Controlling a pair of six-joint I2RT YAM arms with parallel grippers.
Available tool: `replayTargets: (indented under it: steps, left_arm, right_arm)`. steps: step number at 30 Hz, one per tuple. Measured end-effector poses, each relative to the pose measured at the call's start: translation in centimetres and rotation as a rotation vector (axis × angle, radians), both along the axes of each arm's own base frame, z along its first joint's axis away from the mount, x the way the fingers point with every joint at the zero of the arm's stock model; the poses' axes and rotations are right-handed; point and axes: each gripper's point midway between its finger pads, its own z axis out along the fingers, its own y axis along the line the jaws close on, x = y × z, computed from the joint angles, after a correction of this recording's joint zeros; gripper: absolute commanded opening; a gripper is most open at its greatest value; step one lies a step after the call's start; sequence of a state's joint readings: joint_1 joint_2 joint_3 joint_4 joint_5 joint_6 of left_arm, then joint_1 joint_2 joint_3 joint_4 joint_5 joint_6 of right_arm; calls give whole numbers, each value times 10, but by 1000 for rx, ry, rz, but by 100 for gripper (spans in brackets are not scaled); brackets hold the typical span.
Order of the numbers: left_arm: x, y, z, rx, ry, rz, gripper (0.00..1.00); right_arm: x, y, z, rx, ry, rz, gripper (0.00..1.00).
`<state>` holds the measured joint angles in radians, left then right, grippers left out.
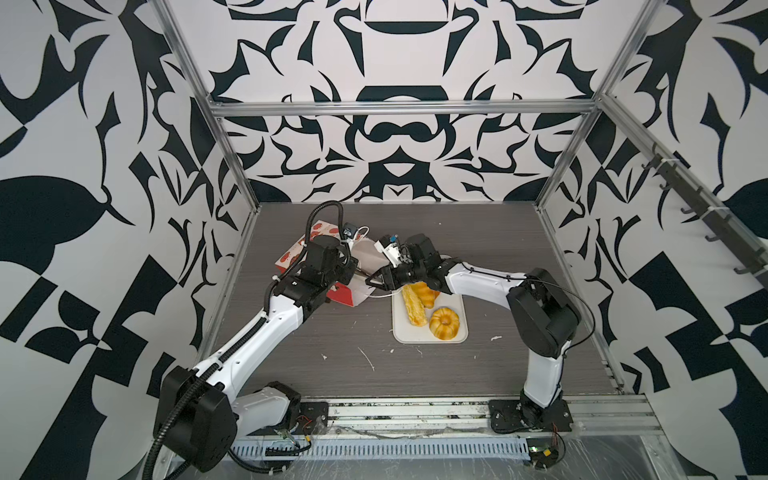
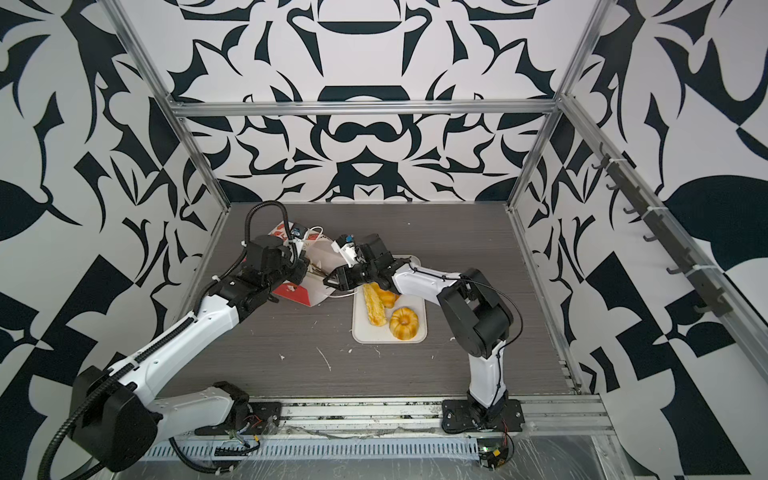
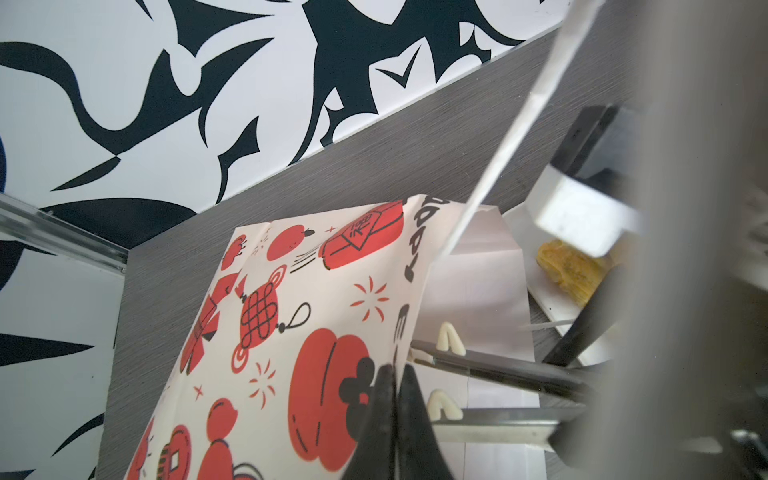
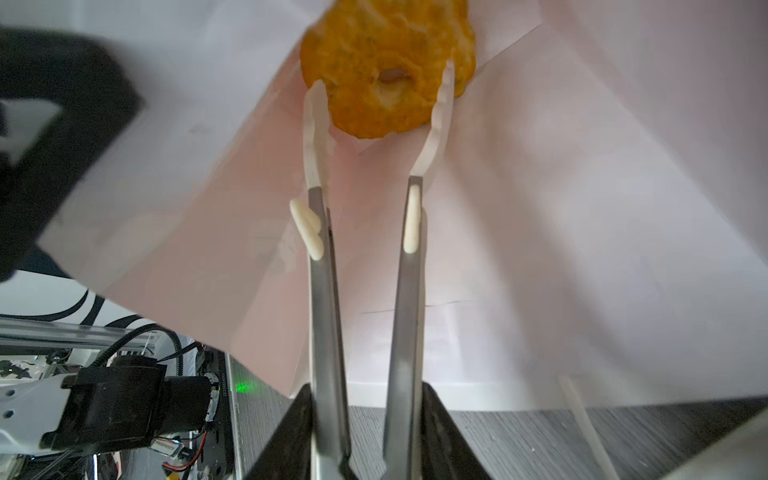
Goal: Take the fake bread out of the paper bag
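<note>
In both top views you've got three pieces of fake bread out on the white tray (image 1: 409, 333): a long stick (image 1: 413, 308), a ring bun (image 1: 444, 323) and a croissant (image 1: 429, 293), that one partly hidden. The paper bag (image 1: 289, 258) lies on its side just beside the tray, mouth toward it. Your right gripper (image 1: 374, 280) reaches into that mouth. What's inside? You can't tell from up here.

Left wrist view now: your left gripper (image 3: 395, 374) is pinched together on the bag's edge, holding the mouth open by the look of it. You catch the tongs (image 3: 498, 370) reaching in, but not the contents.

The right wrist view gives the answer. A round golden piece (image 4: 365, 106) with a hole sits deep on the bag's white lining. The tong arms stand apart, tips flanking it. Whether they press it, you can't tell. So there's at least one more to pull, and anything deeper is hidden.
</note>
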<state>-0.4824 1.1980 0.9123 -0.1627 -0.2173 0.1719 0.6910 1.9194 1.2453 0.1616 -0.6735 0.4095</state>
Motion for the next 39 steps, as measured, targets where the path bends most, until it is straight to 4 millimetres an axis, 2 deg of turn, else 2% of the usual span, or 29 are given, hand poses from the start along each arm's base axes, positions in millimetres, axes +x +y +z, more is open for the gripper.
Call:
replayTargets:
  steps: [7,19,27,33,39]
  left_arm:
    - [-1,-1,-1,-6,8,-1,0]
    - [0,0,-1,-15,8,5,0]
    - [0,0,-1,-17,9,6,0]
    - [0,-1,-1,-19,10,3,0]
    - [1,1,-1,-18,10,8,0]
  right_arm:
    - [2,13,-14,8,45,14,44]
    - [-9,47,-14,20,29,78,45]
    - [-14,56,-32,-5,45,88,45]
    - [-6,60,-32,-11,28,71,44]
    - [-2,66,-35,-17,33,73,38]
